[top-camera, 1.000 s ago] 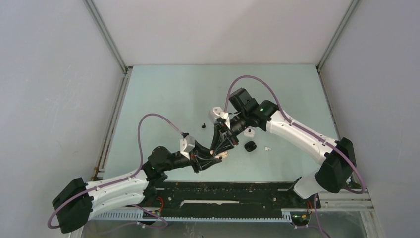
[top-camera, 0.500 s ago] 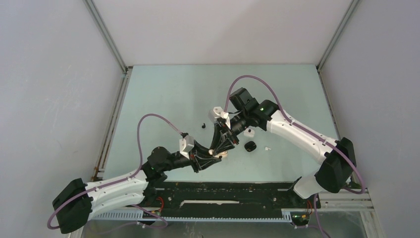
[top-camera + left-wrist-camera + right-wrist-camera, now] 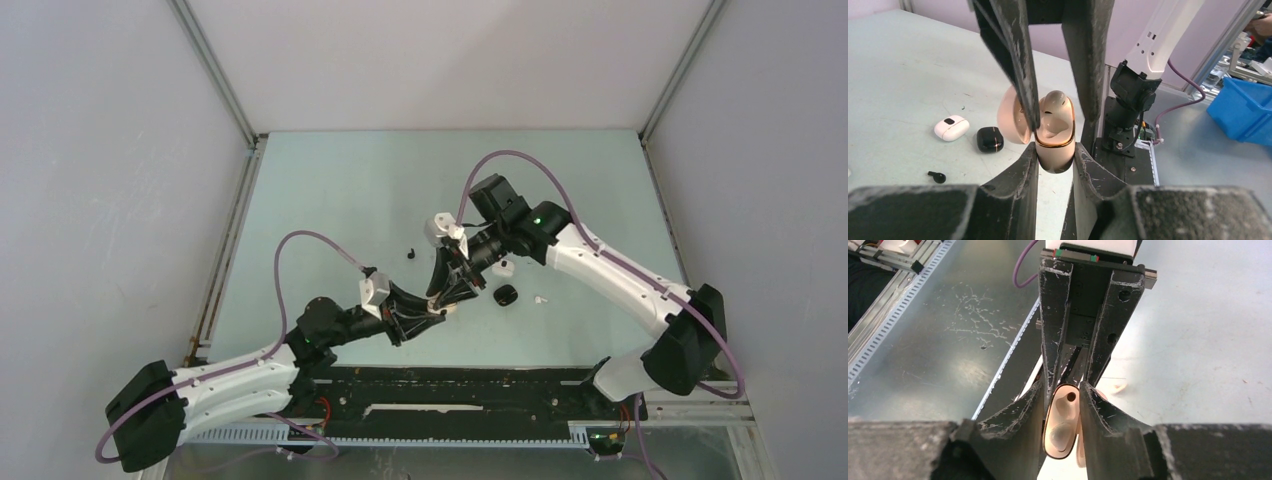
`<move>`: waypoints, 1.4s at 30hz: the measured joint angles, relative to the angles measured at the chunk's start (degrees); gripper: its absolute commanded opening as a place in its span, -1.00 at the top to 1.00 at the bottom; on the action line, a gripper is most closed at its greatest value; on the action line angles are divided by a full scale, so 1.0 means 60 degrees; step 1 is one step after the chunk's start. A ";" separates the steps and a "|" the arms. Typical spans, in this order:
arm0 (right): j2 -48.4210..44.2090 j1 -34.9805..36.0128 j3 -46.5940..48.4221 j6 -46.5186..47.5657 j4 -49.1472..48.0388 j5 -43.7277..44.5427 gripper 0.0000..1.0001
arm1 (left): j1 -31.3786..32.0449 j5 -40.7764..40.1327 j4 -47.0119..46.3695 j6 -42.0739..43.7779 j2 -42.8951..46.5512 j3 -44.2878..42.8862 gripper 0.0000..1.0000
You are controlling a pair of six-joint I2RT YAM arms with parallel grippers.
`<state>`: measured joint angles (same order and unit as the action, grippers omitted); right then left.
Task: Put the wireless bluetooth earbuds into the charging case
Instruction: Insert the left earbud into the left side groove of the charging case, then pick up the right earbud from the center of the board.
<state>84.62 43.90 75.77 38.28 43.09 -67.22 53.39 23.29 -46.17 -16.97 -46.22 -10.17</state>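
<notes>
My left gripper (image 3: 1055, 149) is shut on the body of a cream charging case (image 3: 1057, 156) and holds it upright above the table, with its lid (image 3: 1009, 117) swung open to the left. A cream earbud (image 3: 1055, 104) stands in one socket; the other socket (image 3: 1070, 397) is empty. My right gripper (image 3: 1065, 387) comes down from above. Its fingers (image 3: 1020, 75) stand narrowly apart on either side of the case mouth and the bud, not visibly pinching either. In the top view both grippers (image 3: 440, 303) meet at the case (image 3: 449, 310).
A closed white case (image 3: 950, 127) and a closed black case (image 3: 990, 139) lie on the table right of the grippers, also in the top view (image 3: 503, 266) (image 3: 506, 295). A loose black bud (image 3: 411, 252) and a white bud (image 3: 540, 299) lie nearby.
Both grippers stay together at the case. The right arm's elbow and forearm have shifted slightly to the right, and the left wrist has drifted a little left.
</notes>
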 measured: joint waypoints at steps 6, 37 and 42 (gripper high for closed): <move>-0.1009 -0.0528 -0.0018 -0.0707 -0.0517 0.0062 0.20 | 0.0000 -0.0911 0.0171 0.0164 0.0026 -0.0011 1.00; 0.3093 0.0889 -0.0576 -0.2568 -0.2707 0.5428 0.53 | -0.0135 -0.9173 0.7701 -0.0251 0.5380 -0.0685 1.00; 0.4339 0.0947 0.0452 -0.1778 -0.2656 0.5617 0.41 | -0.0135 -0.9675 0.8688 -0.0433 0.6284 -0.0987 1.00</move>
<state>110.65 49.58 78.48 27.62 27.16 -33.52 52.58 -34.76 5.96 -19.57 -8.51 -16.10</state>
